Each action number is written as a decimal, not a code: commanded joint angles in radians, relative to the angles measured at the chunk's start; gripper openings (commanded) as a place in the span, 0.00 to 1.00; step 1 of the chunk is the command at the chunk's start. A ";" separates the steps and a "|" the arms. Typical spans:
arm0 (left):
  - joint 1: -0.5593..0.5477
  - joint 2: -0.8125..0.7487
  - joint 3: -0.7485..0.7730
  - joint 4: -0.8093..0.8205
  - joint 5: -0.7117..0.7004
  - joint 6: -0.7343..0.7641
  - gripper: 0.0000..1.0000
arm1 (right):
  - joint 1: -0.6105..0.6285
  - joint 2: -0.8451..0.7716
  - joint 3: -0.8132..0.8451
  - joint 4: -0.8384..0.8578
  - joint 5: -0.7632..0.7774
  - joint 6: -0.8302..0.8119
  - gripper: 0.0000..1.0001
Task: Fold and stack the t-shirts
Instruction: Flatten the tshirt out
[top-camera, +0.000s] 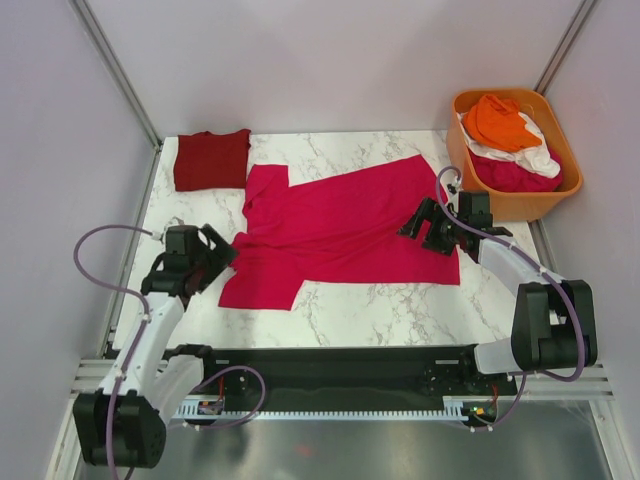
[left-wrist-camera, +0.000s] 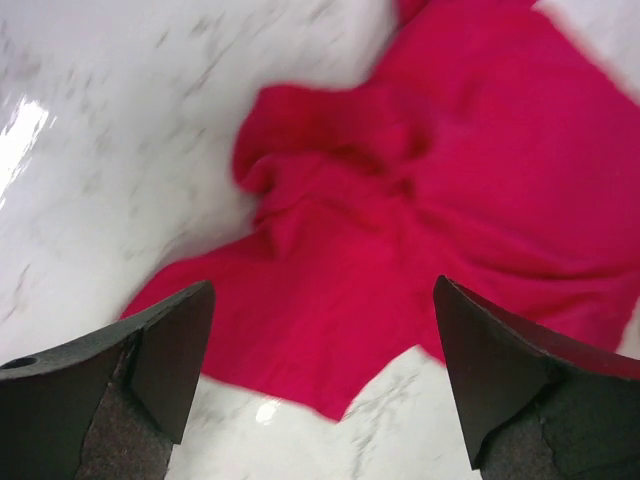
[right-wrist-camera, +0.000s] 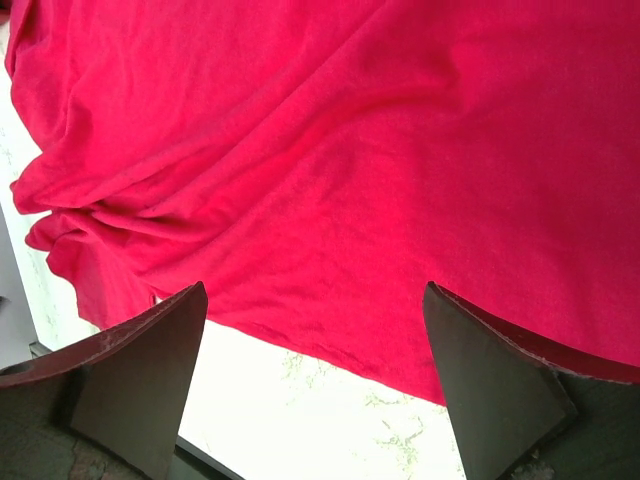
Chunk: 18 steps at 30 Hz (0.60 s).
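The folded maroon t-shirt lies at the far left corner of the desk, its left side close to the desk's edge. Bare marble runs down the left side from it to the left hand. This hand hangs at the left edge of the magenta t-shirt. Its fingers are wide apart with nothing between them, and the bunched sleeve and a pointed corner of cloth lie below.

The magenta t-shirt is spread flat across the middle of the desk, with its collar end toward the maroon one. A strip of bare marble lies between its near edge and the front of the desk, and another behind it toward the back wall.

The right hand is over the shirt's right part, fingers spread and gripping nothing, with the shirt's edge and bare marble beneath.

Far right, the orange tub sits at the desk's far corner near the side wall. It holds an orange t-shirt on top of a white one and a pink one.
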 joint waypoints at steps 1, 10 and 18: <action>0.000 -0.145 0.057 0.262 -0.016 0.024 1.00 | -0.003 -0.008 -0.008 0.041 -0.016 -0.004 0.98; 0.000 -0.012 0.049 0.028 0.041 0.047 0.87 | -0.003 -0.079 0.011 -0.052 0.156 -0.015 0.98; 0.000 -0.097 -0.049 0.026 0.051 0.036 0.86 | -0.006 -0.156 -0.026 -0.147 0.294 0.011 0.98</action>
